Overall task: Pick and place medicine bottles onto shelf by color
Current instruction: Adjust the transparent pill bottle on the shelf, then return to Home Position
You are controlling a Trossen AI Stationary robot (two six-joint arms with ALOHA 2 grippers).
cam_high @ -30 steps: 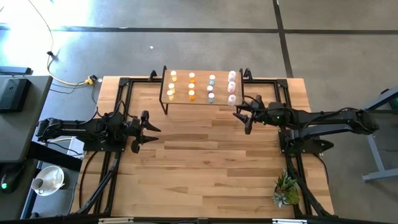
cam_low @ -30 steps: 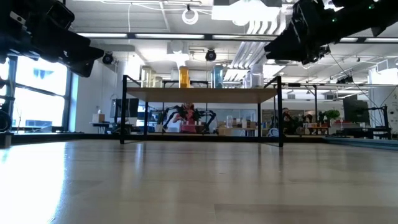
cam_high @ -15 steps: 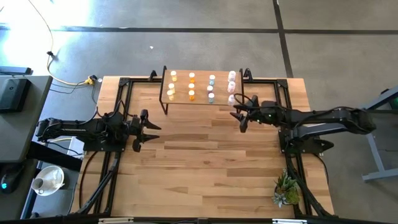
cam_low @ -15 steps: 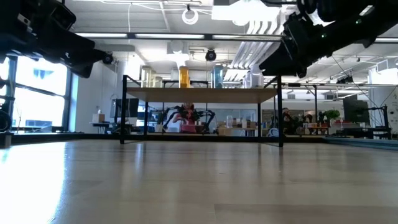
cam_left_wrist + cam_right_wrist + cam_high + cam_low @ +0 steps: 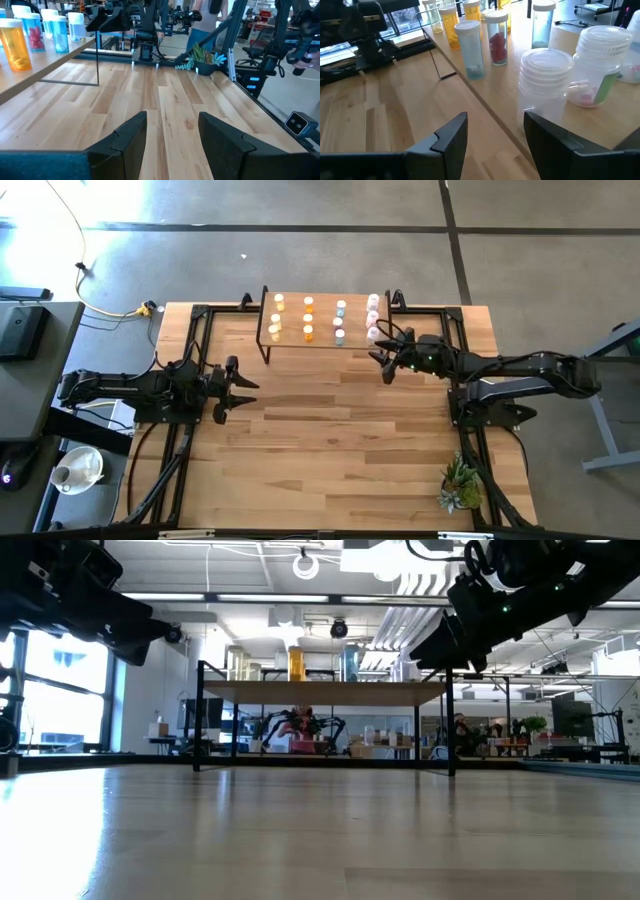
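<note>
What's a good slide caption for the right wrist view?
Right tool, open and empty, faces the shelf edge, with clear, blue and orange white-capped medicine bottles standing in rows.

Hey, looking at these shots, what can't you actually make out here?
- High view: bottles on the shelf are too small to tell contents.
- Low view: both grippers are cut off by the top edge.
- Right wrist view: the clear bottle behind the nearest one has an unreadable label, and the right edge cuts off another.
</note>
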